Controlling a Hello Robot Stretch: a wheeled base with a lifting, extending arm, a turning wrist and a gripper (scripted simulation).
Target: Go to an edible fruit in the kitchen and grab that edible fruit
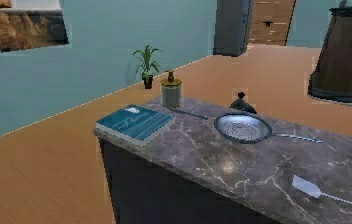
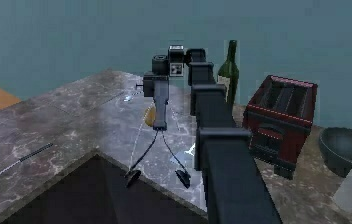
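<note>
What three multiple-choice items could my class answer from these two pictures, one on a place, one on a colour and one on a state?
1. Where does the potted plant stand?
A. on a shelf
B. on the floor
C. in a sink

2. What colour is the toaster?
A. dark red
B. yellow
C. white

3. How does the green bottle stand?
A. lying on its side
B. upside down
C. upright

Answers:
1 B: in the forward view its pot rests on the wooden floor next to the wall.
2 A: in the arm side view its body is dark red with a dark top.
3 C: its neck points straight up behind the arm.
</note>
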